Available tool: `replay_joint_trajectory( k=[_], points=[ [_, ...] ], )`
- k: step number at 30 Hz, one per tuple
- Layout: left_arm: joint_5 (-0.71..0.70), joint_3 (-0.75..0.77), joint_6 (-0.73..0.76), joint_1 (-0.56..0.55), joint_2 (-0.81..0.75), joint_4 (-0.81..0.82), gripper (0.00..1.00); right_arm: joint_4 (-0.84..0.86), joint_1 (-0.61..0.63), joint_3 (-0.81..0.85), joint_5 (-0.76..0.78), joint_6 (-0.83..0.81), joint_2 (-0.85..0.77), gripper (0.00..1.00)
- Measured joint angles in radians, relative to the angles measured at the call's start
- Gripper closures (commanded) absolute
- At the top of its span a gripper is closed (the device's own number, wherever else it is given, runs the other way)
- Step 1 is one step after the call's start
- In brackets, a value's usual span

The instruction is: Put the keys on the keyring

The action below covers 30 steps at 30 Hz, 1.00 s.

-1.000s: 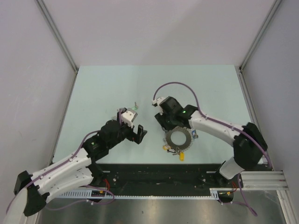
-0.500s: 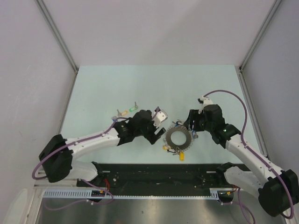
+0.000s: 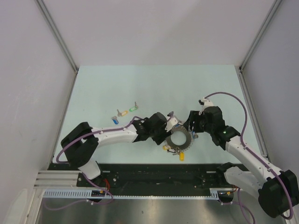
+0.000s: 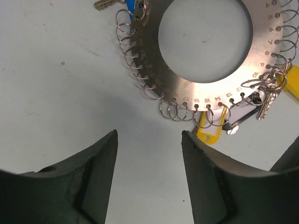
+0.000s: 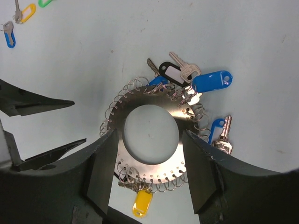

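Left gripper hangs open and empty just left of the keyring; right gripper, also open, hovers over it. The keys lie in a row on the desk further left, nearest the left arm.

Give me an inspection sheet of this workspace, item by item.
Surface: pale green table.
Job's things: blue-tagged key, orange-tagged key and green-tagged key lie loose, left of the keyring. The keyring lies flat and already carries tagged keys.
Clutter: nothing seen.
Tools: left tool open, empty, at the keyring's left edge; right tool open, empty, over the keyring.
Cables: purple cable along each arm, not touching the keys.
Surroundings: white walls; metal rail at the near edge.
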Motion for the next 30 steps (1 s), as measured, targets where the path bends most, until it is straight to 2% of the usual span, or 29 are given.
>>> replay_joint_trajectory(
  k=[10, 16, 21, 30],
  points=[
    [-0.001, 0.032, -0.011, -0.008, 0.088, 0.012, 0.41, 0.006, 0.0, -0.003, -0.014, 0.0, 0.001, 0.38],
    [-0.001, 0.047, -0.026, -0.011, 0.123, 0.029, 0.46, 0.011, 0.0, -0.019, -0.021, -0.001, 0.001, 0.38],
    [-0.002, 0.056, -0.027, -0.012, 0.145, 0.034, 0.54, 0.011, 0.0, -0.022, -0.022, -0.001, 0.001, 0.38],
    [-0.003, 0.06, -0.029, -0.013, 0.163, 0.034, 0.55, 0.012, 0.0, -0.029, -0.03, -0.002, 0.008, 0.38]
  ],
)
